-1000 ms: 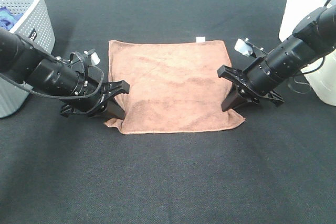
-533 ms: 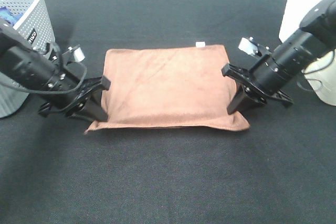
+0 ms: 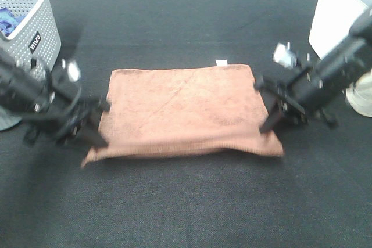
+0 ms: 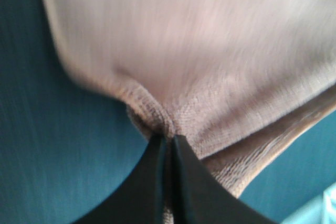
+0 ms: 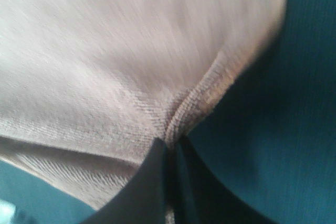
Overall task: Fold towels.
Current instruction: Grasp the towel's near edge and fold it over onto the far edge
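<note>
The reddish-brown towel [image 3: 183, 111] lies spread on the black table, stretched wide, with a small white tag [image 3: 221, 63] on its far edge. My left gripper [image 3: 97, 135] is shut on the towel's near-left edge; the left wrist view shows the fingers [image 4: 157, 177] pinching bunched cloth [image 4: 210, 66]. My right gripper [image 3: 271, 125] is shut on the near-right edge; the right wrist view shows the fingers [image 5: 157, 177] pinching the hem [image 5: 105, 77]. The near edge is lifted slightly off the table between the grippers.
A grey perforated basket [image 3: 35, 33] with a blue cloth [image 3: 7, 20] inside stands at the far left. A white container [image 3: 337, 21] stands at the far right. Black table cover [image 3: 186, 201] extends in front of the towel.
Both grippers have pulled outward and toward the front, holding the towel's near corners. The towel has been stretched wider and dragged toward the front edge. The arms are motion-blurred now.
</note>
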